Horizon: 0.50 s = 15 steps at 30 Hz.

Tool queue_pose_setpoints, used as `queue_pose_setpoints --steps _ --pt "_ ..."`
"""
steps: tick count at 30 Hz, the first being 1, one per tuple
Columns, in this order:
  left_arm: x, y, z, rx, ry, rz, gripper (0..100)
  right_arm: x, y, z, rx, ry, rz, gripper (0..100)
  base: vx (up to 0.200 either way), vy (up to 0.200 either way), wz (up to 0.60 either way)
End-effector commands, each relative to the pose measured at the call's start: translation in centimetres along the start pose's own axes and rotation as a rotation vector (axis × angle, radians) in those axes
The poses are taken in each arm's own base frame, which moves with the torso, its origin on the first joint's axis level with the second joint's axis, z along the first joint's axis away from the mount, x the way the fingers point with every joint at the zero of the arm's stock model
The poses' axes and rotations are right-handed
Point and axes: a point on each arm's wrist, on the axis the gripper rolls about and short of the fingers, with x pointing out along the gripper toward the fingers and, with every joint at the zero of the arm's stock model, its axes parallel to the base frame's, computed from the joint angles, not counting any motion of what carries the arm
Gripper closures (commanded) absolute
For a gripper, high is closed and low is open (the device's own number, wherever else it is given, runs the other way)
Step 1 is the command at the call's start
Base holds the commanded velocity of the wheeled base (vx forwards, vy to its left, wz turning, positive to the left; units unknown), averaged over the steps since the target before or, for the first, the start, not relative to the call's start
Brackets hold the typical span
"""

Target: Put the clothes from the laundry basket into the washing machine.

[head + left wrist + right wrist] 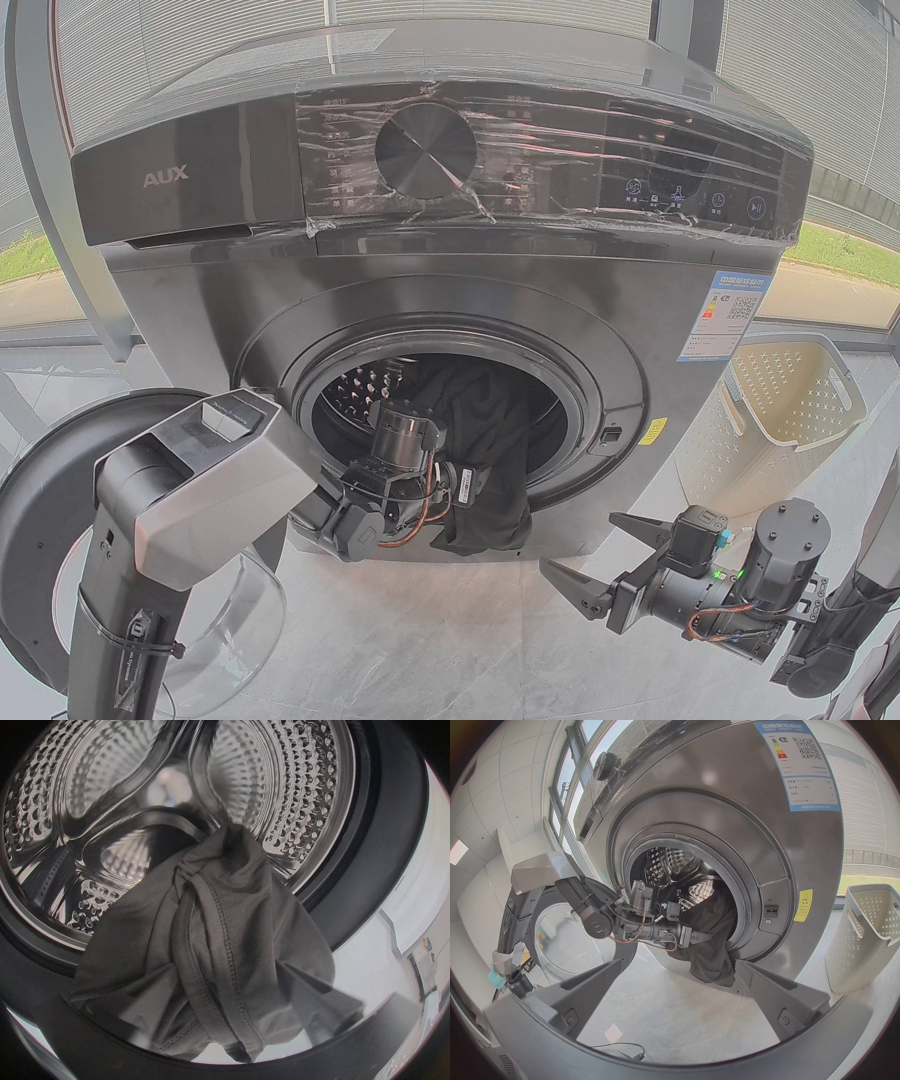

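1 black garment [487,441]: draped over the lower rim of the washing machine [225,281] opening. Upper part is inside the drum [117,790], lower part hangs outside down the front toward the machine's base. Can't tell from head view how far in it goes. Left wrist view shows it bunched, w/ a stitched hem twisted up the middle.

Left end effector [220,982] sits at the opening, fingers [318,1006] spread wide w/ the bunched cloth btwn and over them. Tips partly buried in fabric, so can't tell if anything's actually pinched.

Right end effector [579,540]: held up in the air, higher than the left one, in front of machine's lower right corner, well apart from garment. Jaws wide, nothing in it.

1 machine: dark grey front-loader, door [37,525] swung out to the left, partly behind left arm.

1 laundry basket [787,412]: cream, perforated, on floor just right of machine. Its bottom is hidden by own wall + machine's side.
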Motion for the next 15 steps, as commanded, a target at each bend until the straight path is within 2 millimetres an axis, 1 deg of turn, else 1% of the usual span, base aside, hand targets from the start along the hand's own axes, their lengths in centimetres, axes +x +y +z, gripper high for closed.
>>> queue_pose_setpoints --steps 1,4,7,10,12,13,15 --pt "1.1 0.2 -1.4 0.002 0.026 0.008 100 0.1 0.3 0.2 0.001 -0.009 0.011 0 0.000 0.000 0.00" --pt "1.5 0.2 -1.6 0.001 0.022 0.009 100 0.1 0.4 0.2 0.000 -0.011 0.018 0 0.000 0.000 0.00" --pt "1.6 0.3 -1.1 -0.001 0.002 0.025 100 0.1 0.4 0.2 0.000 -0.010 0.018 0 0.000 0.000 0.00" --pt "2.3 1.1 1.3 -0.031 -0.102 0.073 100 0.1 0.4 0.2 0.000 -0.010 0.018 0 0.000 0.000 0.00" --pt "2.7 1.3 2.5 -0.043 -0.160 0.096 100 0.1 0.4 0.2 0.000 -0.010 0.018 0 0.000 0.000 0.00" --pt "2.7 1.6 3.6 -0.058 -0.206 0.112 100 0.1 0.4 0.2 0.000 -0.010 0.018 0 0.000 0.000 0.00" --pt "3.0 2.5 4.6 -0.078 -0.248 0.135 100 0.1 0.4 0.2 0.000 -0.010 0.018 0 0.000 0.000 0.00"
